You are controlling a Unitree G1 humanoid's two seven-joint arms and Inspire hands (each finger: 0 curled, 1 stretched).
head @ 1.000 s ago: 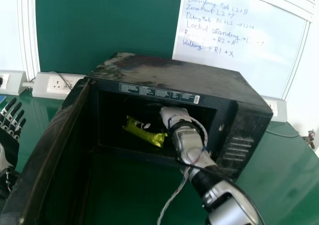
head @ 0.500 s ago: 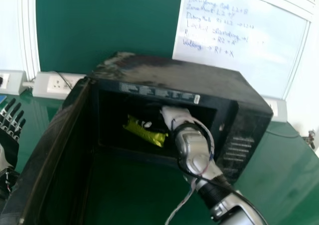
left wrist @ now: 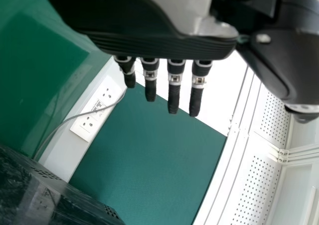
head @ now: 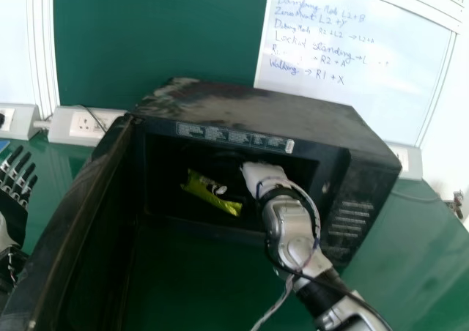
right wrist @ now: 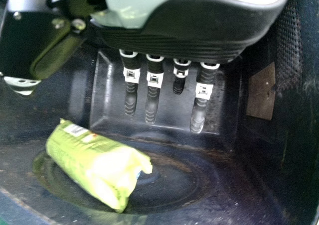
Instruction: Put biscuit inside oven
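Note:
The biscuit, a yellow-green packet (head: 212, 192), lies on the floor of the black oven (head: 271, 118), whose door stands open at the left. My right hand (head: 262, 176) is inside the oven cavity, to the right of the packet and apart from it. In the right wrist view the right hand (right wrist: 152, 98) has its fingers straight, holding nothing, and the biscuit packet (right wrist: 97, 165) rests on the oven's round floor plate. My left hand (head: 16, 181) is at the far left outside the door, fingers straight and empty; the left wrist view shows the left hand (left wrist: 174, 88) too.
The open oven door (head: 69, 214) stands between the left hand and the cavity. White socket boxes (head: 84, 126) line the back of the green table (head: 410, 250). Behind are a green panel and a whiteboard (head: 352, 60) with writing. Loose cables hang along the right forearm.
The right hand has shifted slightly to the right and back toward the oven's opening, and its forearm has swung right. The biscuit packet and the left hand have stayed in place.

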